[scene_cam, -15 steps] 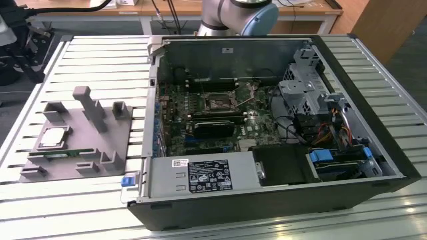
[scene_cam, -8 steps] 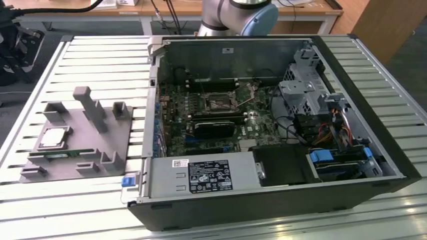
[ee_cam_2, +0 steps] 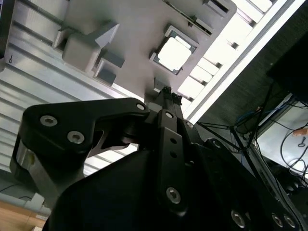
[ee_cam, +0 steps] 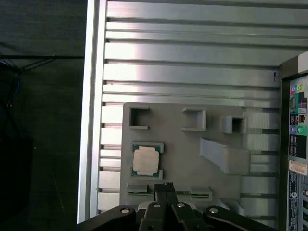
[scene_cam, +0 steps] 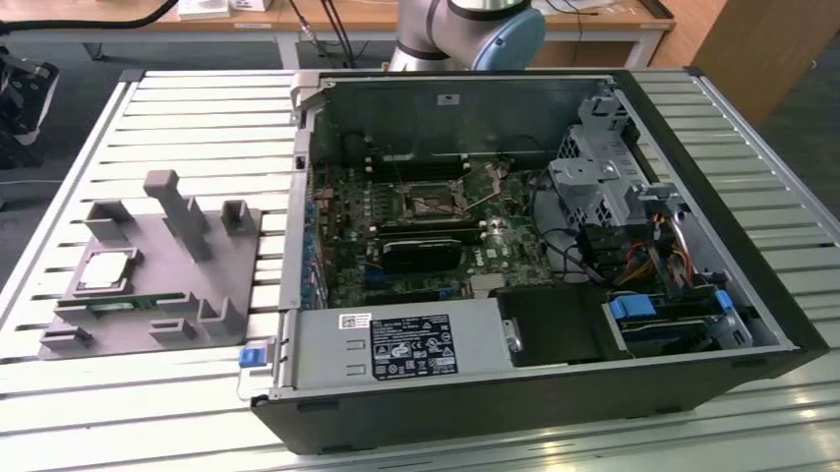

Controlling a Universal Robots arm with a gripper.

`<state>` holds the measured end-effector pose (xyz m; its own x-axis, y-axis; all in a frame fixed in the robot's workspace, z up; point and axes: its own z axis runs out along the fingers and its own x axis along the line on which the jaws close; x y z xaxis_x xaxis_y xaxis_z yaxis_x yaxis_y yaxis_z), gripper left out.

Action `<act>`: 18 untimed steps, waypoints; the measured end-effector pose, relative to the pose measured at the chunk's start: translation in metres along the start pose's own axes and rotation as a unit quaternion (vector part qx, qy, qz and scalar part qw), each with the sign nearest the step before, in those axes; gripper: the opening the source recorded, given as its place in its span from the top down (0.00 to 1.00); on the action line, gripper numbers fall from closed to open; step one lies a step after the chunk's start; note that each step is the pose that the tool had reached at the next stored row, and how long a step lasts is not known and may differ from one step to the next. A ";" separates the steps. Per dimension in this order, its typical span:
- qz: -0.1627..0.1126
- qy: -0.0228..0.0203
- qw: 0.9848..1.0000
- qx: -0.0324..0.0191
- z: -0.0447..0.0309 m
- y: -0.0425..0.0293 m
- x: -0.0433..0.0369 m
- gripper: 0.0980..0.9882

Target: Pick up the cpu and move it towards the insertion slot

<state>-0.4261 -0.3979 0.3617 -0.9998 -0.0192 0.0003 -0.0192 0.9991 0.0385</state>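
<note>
Cpu (scene_cam: 105,272) lies in the grey tray (scene_cam: 164,285) at the exterior view's left; slot (scene_cam: 430,205) mid-frame; jaws together, empty.

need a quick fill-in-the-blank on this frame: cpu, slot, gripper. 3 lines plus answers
1. The cpu lies in the grey holder, to the exterior view's ___ of the case.
2. The slot is ___ the case.
3. The gripper, above the holder, holds ___.
Answers: left; inside; nothing.
</note>
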 end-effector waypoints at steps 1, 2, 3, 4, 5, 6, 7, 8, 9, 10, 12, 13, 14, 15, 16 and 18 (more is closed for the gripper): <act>0.000 0.000 1.000 0.000 0.0014 -0.0005 0.0002 0.99; 0.000 0.001 1.000 0.000 0.0030 -0.0011 0.0004 0.99; 0.000 0.001 1.000 0.000 0.0049 -0.0018 0.0008 0.99; 0.000 0.001 1.000 0.000 0.0066 -0.0027 0.0014 0.98; 0.000 0.001 1.000 0.000 0.0084 -0.0036 0.0021 0.98; 0.000 0.001 1.000 0.000 0.0103 -0.0043 0.0028 0.93; 0.000 0.001 1.000 0.000 0.0121 -0.0051 0.0033 0.85; 0.000 0.001 1.000 0.000 0.0138 -0.0058 0.0039 0.78; 0.000 0.001 1.000 0.000 0.0156 -0.0063 0.0045 0.78; 0.000 0.001 1.000 0.000 0.0175 -0.0067 0.0050 0.71; 0.000 0.001 1.000 0.000 0.0210 -0.0074 0.0058 0.59; 0.000 0.001 1.000 0.000 0.0228 -0.0077 0.0060 0.59; 0.000 0.001 1.000 0.000 0.0246 -0.0080 0.0063 0.52; 0.000 0.001 1.000 0.000 0.0265 -0.0082 0.0066 0.52; 0.000 0.001 1.000 0.000 0.0283 -0.0083 0.0067 0.45; 0.000 0.001 1.000 0.000 0.0319 -0.0085 0.0070 0.39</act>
<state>-0.4329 -0.4053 0.3295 -0.9998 -0.0193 0.0023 -0.0192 0.9991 0.0383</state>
